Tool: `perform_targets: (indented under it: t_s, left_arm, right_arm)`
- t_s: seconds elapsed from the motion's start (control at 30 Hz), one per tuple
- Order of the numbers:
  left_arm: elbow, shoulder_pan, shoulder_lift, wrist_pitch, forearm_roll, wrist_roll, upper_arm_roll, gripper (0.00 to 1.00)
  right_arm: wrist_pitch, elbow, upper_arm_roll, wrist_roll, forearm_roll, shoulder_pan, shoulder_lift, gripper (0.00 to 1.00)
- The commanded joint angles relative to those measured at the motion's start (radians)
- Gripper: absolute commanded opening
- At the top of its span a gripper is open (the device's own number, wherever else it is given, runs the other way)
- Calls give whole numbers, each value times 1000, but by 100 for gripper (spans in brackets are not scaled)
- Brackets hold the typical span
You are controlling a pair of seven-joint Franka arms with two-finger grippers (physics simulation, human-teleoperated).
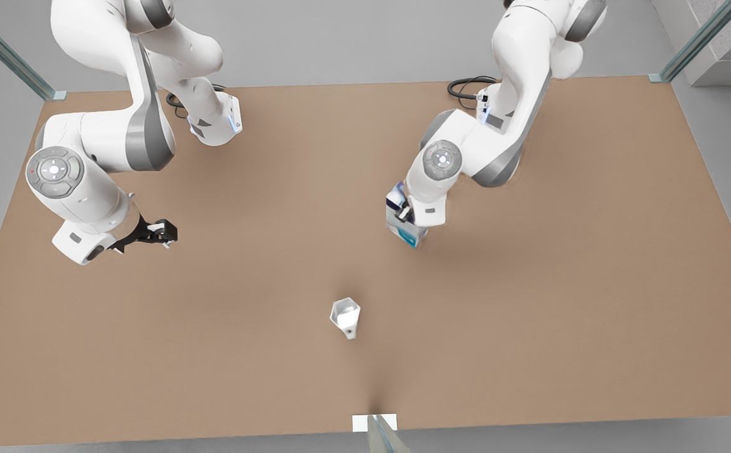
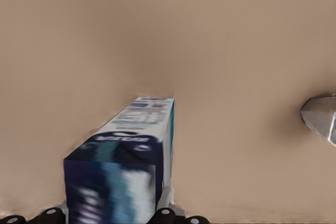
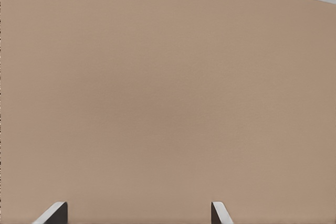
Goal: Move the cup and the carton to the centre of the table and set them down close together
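Overhead, left gripper (image 1: 405,212) clamps the carton (image 1: 403,228), cup (image 1: 346,318) standing free near it toward the table (image 1: 529,302) front edge; left wrist: carton (image 2: 123,174) pinched, cup (image 2: 321,118) off aside; right wrist: fingers (image 3: 52,213) spread, empty, waiting.

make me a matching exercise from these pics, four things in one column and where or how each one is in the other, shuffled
Things
1. cup
2. carton
3. left end effector
4. right end effector

States
A. open, holding nothing, on the front view's left
B. shut on the blue and white box
C. standing alone on the table, near its front middle
D. gripped between two fingers, near the table's middle

Pairs: 1-C, 2-D, 3-B, 4-A
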Motion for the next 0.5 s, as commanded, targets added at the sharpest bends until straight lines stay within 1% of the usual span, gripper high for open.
perform_targets:
  t_s: [0.0,0.07,0.13,0.2,0.47]
  left_arm:
    - [24,1,18,10,-121,-43,1,49]
    - [217,-27,155,29,-147,-241,4,49]
    - [269,-48,219,138,-150,-415,18,49]
    - [311,-62,261,139,-178,-426,66,50]
    - [303,-116,295,124,-183,-416,67,52]
  right_arm:
    - [0,0,0,-1,1,0,0,100]
    - [0,0,0,-1,1,-2,0,100]
    - [0,0,0,1,-1,-2,0,100]
    - [0,-1,0,-1,-1,-2,0,100]
    - [0,-1,0,-1,1,-2,0,100]
